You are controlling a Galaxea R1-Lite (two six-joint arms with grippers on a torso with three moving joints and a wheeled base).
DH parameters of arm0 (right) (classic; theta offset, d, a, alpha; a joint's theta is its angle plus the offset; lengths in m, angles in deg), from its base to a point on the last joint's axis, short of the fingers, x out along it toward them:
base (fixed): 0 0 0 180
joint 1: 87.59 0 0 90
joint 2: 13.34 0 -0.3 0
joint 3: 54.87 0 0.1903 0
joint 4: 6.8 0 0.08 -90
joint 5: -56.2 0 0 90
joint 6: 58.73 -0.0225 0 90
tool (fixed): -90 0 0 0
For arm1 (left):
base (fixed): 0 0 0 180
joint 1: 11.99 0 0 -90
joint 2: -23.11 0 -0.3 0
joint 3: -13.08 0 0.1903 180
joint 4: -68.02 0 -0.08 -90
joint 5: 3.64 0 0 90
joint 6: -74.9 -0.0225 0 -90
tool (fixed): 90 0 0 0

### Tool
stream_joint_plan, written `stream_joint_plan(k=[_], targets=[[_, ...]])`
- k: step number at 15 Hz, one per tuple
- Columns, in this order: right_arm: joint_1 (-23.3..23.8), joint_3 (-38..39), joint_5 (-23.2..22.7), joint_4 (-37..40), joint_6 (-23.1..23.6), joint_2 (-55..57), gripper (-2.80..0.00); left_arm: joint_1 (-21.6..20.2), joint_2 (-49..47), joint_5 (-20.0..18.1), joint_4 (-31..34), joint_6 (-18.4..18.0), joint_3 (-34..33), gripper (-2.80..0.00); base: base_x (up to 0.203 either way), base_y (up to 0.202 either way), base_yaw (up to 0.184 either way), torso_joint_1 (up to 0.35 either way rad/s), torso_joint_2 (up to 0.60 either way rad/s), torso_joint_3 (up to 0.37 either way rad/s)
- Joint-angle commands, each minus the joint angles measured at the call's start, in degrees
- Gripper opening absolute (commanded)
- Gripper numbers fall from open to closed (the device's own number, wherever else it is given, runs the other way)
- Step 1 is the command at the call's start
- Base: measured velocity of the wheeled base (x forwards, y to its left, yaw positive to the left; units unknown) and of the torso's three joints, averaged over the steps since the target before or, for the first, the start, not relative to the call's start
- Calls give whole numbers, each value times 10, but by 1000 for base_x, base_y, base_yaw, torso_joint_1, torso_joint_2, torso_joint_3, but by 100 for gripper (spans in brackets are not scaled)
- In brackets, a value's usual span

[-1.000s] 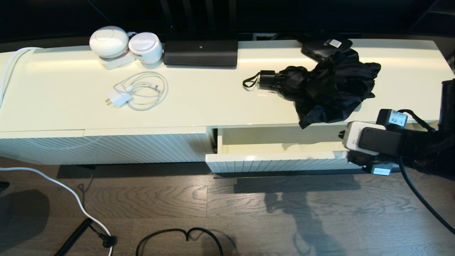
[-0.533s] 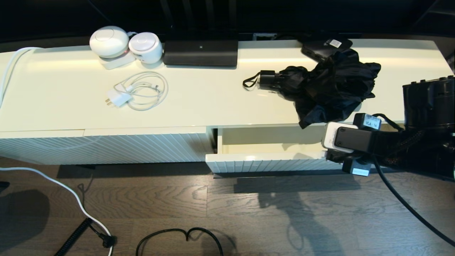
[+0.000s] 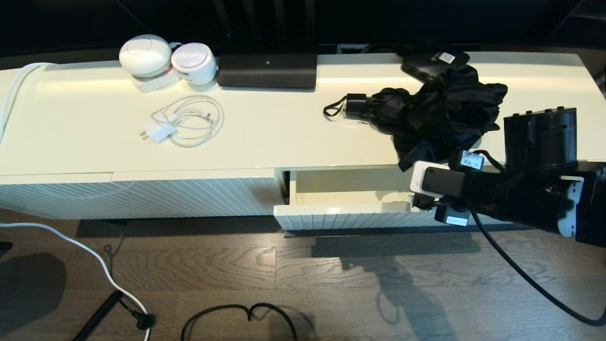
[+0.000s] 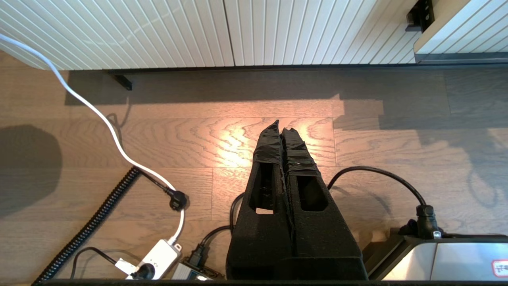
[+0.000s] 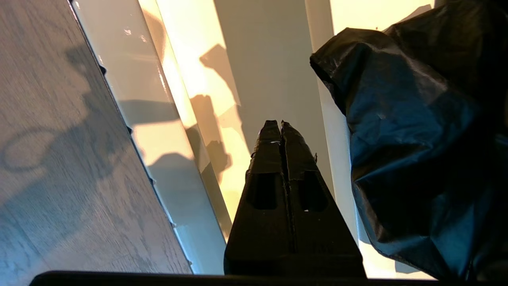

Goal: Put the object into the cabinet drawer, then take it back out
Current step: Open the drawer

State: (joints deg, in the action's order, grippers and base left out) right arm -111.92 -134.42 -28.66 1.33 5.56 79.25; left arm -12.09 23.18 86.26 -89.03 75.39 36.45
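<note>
Shifted leftward along the open cabinet drawer [image 3: 350,196], the right gripper [image 5: 281,124] (fingers pressed together, empty) is best opened before the umbrella [image 3: 435,118] is approached.

Right arm extended in from the right, wrist roughly level; right tool [image 5: 281,124] closed, fingers pressed together, holding nothing. Left arm parked low; left tool [image 4: 281,129] closed, pointing downward, empty.

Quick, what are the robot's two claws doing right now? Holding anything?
Left gripper: shut, empty, parked above the floor.
Right gripper: shut, empty, over the open drawer, beside the umbrella.
</note>
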Motion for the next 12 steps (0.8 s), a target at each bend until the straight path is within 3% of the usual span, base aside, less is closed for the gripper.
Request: stream_joint_plan(k=[1,12], targets=[[1,-3,0,-2,15,14,-280,0,1,0,0,0,0,-280,0,0,0,0,0,0],[12,1,-1,-26,51,16,-280,0,1,0,0,0,0,-280,0,0,0,0,0,0]])
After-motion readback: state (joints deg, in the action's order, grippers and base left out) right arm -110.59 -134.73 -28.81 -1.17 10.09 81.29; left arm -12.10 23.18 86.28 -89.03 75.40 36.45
